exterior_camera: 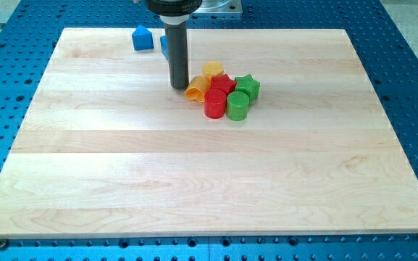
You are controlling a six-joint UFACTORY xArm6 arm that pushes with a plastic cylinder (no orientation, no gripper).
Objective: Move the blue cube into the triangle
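Observation:
My tip [180, 87] rests on the wooden board [194, 181], just left of a tight cluster of blocks. A blue block [164, 45] sits behind the rod near the view's top and is mostly hidden, so I cannot tell its shape. Another blue block [142, 38] with a pointed top stands further left near the board's top edge. The nearest block to the tip is an orange one [196, 90], touching or almost touching it.
The cluster right of the tip holds a yellow block [212, 69], a red star [223, 83], a red cylinder [214, 104], a green star [248, 87] and a green cylinder [237, 106]. A blue perforated table surrounds the board.

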